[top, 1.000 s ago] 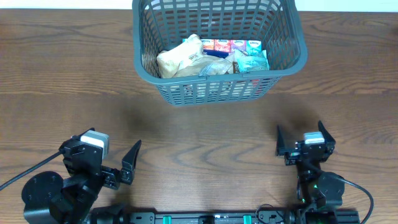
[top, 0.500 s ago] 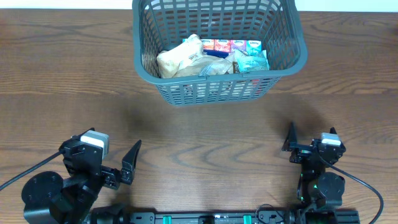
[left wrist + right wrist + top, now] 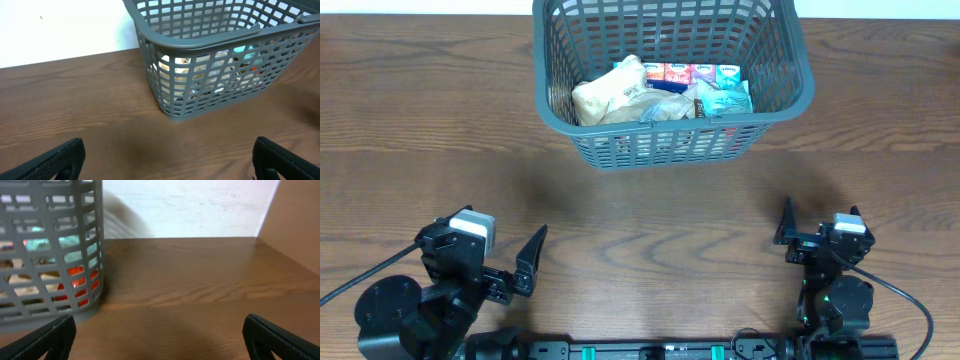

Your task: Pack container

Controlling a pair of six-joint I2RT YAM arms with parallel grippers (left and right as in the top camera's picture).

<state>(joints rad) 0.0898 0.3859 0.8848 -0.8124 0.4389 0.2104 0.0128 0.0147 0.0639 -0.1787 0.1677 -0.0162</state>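
The container (image 3: 675, 140) is a dark grey lattice basket at the far middle of the table. It holds several packets: tan bags (image 3: 610, 95), small colourful boxes (image 3: 695, 72) and a teal packet (image 3: 728, 100). It also shows in the left wrist view (image 3: 200, 47) and at the left of the right wrist view (image 3: 75, 210). My left gripper (image 3: 505, 262) is open and empty at the near left. My right gripper (image 3: 817, 232) is open and empty at the near right. Both stay well short of the basket.
The wooden table (image 3: 650, 210) lies bare between the grippers and the basket. A white wall (image 3: 190, 205) stands behind the table's far edge. A brown panel (image 3: 295, 220) rises at the right in the right wrist view.
My right gripper has turned and shifted a little to the right over the last second, then stayed still. The left arm and the basket have not moved.
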